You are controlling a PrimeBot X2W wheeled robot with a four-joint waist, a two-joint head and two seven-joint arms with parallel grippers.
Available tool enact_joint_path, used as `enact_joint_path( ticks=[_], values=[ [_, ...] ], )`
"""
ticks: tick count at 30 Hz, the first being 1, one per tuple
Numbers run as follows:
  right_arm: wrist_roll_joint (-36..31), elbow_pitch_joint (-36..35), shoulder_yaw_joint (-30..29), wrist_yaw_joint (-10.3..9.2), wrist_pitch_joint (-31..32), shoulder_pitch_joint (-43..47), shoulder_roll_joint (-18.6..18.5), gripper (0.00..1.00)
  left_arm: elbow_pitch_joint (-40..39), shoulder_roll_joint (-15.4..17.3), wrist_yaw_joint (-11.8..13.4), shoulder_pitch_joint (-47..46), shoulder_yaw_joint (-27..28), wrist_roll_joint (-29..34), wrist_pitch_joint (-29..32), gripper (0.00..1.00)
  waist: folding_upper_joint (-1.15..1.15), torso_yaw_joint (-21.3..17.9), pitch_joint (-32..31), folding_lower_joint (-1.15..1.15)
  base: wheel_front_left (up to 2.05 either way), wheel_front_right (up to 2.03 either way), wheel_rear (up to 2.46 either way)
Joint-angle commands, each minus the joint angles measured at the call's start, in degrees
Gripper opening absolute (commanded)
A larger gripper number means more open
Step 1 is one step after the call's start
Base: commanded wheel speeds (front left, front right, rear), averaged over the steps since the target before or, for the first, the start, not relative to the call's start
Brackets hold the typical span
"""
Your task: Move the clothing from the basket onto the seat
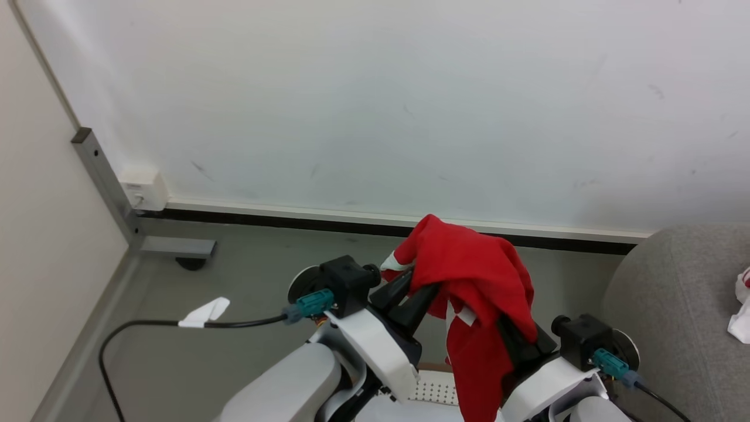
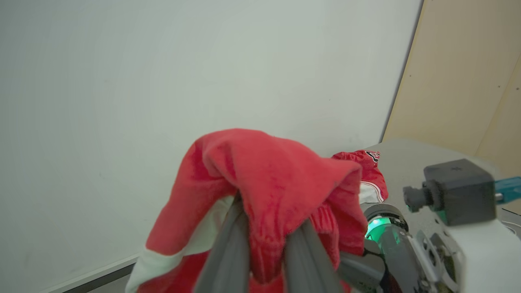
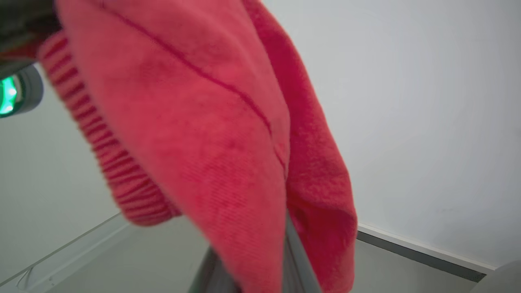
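The clothing (image 1: 469,264), a red garment with white panels, is hanging in the air in front of the robot, draping over both raised arms and trailing down towards the basket (image 1: 436,388), whose perforated white wall is showing at the bottom of the head view. The left jaws are pinching a fold of the red cloth between nearly closed fingers (image 2: 228,252), as the left wrist view is showing. The right jaws are closing tight under the cloth, which is lying over their fingers (image 3: 299,260) and hiding most of them. The seat (image 1: 674,293) is standing to the robot's right, carrying another red-and-white garment (image 1: 743,310) at its far edge. A black cable (image 1: 146,323) is hanging from the left wrist camera above the grey floor (image 1: 246,275).
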Motion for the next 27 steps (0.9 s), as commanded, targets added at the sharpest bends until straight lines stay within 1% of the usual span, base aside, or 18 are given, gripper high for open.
enact_joint_path(
  ticks=[1, 4, 9, 10, 11, 12, 13, 21, 27],
  values=[
    [0.3, -0.3, -0.4, -0.13, -0.1, 0.9, -0.1, 0.0, 0.3, 0.5, 0.2, 0.9, 0.1, -0.2, -0.3, 0.0, 0.0, -0.4, 0.1, 0.0, 0.0, 0.0, 0.0],
    [0.1, -0.9, -1.2, -0.13, -0.1, 0.9, -0.1, 0.0, 0.3, 1.0, 0.4, 1.4, 0.4, -0.4, -0.3, 0.0, 0.0, -1.5, 0.3, 0.0, 0.0, 0.0, 0.0],
    [1.6, -2.4, -3.2, -0.13, -0.1, 1.0, -0.1, 0.0, 0.2, 1.9, 0.4, 2.5, 0.4, -0.6, -0.4, 0.0, 0.0, -3.7, 0.7, 0.0, 0.0, 0.0, 0.0],
    [1.8, -2.8, -3.6, -0.14, -0.1, 0.9, -0.1, 0.0, 0.2, 1.9, 0.4, 2.7, 0.4, -0.6, -0.4, 0.04, 0.0, -4.2, 0.9, 0.0, 0.0, 0.0, 0.0],
    [2.0, -3.1, -4.2, -0.14, -0.1, 0.8, -0.1, 0.0, 0.1, 1.9, 0.4, 2.8, 0.4, -0.7, -0.4, 0.38, 0.0, -4.7, 1.0, 0.0, 0.0, 0.0, 0.0],
    [2.3, -3.5, -4.7, -0.13, -0.1, 0.8, -0.1, 0.0, 0.0, 1.8, 0.4, 3.0, 0.4, -0.7, -0.5, 0.96, 0.0, -5.3, 1.0, 0.0, 0.0, 0.0, 0.0],
    [2.4, -3.8, -5.3, -0.13, -0.1, 0.8, -0.1, 0.0, 0.0, 1.8, 0.5, 3.2, 0.3, -0.8, -0.5, 1.0, 0.0, -5.9, 1.2, 0.0, 0.0, 0.0, 0.0],
    [0.7, -6.6, -10.8, -0.13, -0.1, 0.7, -0.5, 0.0, -1.0, 2.2, -0.1, 5.1, -0.4, 0.0, -0.8, 1.0, 0.0, -12.1, 2.0, 0.0, 0.0, 0.0, 0.0],
    [-1.8, -8.5, -15.0, -0.13, -0.1, 1.7, -2.3, 0.0, -1.9, 2.2, 0.4, 6.2, 0.4, 1.1, -0.8, 1.0, 0.0, -17.6, 2.6, 0.0, 0.0, 0.0, 0.0]
  ],
)
